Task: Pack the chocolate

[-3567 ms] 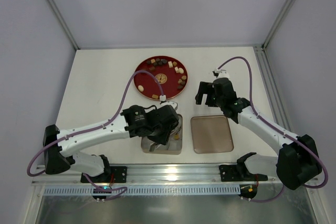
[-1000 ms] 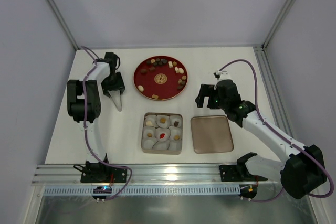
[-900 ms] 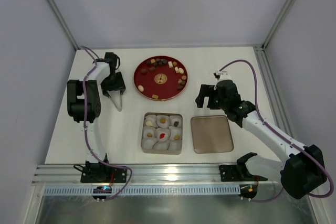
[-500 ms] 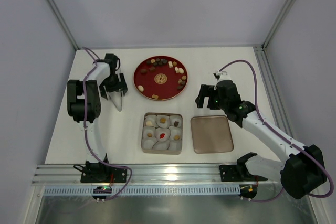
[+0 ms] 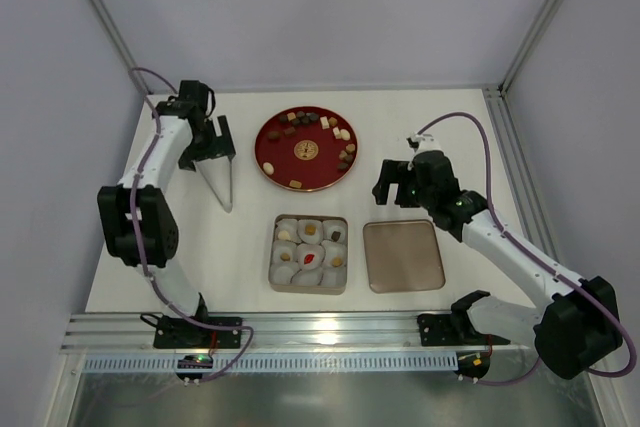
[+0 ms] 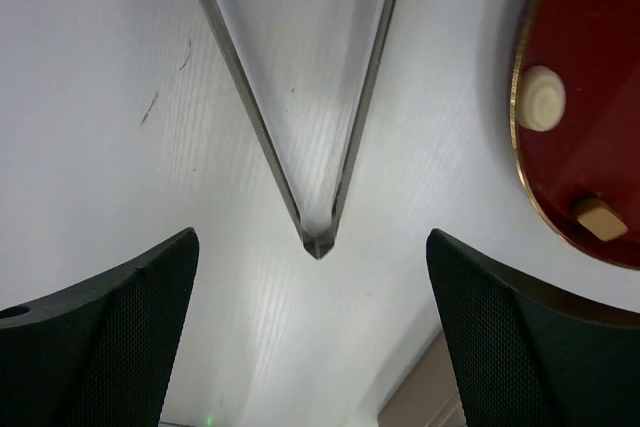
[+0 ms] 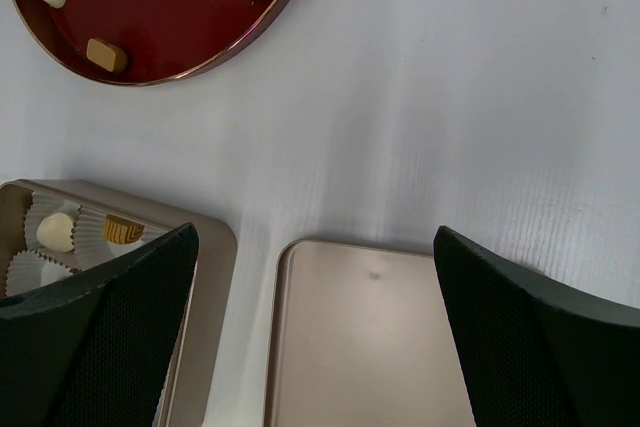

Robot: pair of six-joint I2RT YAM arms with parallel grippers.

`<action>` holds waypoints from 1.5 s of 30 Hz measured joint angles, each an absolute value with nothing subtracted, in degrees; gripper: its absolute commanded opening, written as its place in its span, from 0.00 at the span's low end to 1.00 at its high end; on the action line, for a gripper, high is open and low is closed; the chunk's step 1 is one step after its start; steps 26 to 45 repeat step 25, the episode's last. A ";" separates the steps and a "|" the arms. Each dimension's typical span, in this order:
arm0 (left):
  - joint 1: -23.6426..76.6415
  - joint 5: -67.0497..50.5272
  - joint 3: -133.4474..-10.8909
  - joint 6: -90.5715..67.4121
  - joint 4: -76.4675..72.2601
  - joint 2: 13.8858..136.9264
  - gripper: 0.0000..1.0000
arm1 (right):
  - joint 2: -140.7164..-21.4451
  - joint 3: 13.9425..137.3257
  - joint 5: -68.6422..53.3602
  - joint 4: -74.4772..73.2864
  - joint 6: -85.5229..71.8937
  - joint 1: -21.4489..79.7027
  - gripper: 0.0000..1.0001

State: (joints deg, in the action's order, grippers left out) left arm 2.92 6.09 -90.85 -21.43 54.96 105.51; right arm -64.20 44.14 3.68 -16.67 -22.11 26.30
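Most of the chocolate (image 5: 343, 134) lay scattered round the edge of the red plate (image 5: 322, 167), toward the far side of the table (image 5: 180, 247). A few pieces, one of them red, sat in paper cups in the open tin (image 5: 308, 290) just nearer. The lid (image 5: 403, 256) lay flat to the tin's right. Metal tongs (image 5: 222, 185) rested left of the plate. The left gripper (image 5: 207, 154) hung over them, fingers spread wide and gripping nothing, though contact was hard to judge. The right gripper (image 5: 392, 190) hovered by the lid's far edge, fingers wide apart and empty.
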 measured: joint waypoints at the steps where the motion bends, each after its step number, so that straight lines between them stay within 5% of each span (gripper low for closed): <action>1: 3.18 5.93 -90.83 -21.34 55.20 103.09 0.93 | -64.20 44.56 3.68 -17.06 -22.09 26.30 1.00; 20: 21.34 -0.73 -68.07 -24.56 52.05 66.43 0.91 | -53.84 51.24 5.39 -23.05 -21.65 26.30 1.00; 45: 21.63 -2.85 -64.69 -25.10 51.70 62.61 0.91 | -52.38 51.24 6.15 -24.14 -21.87 26.30 1.00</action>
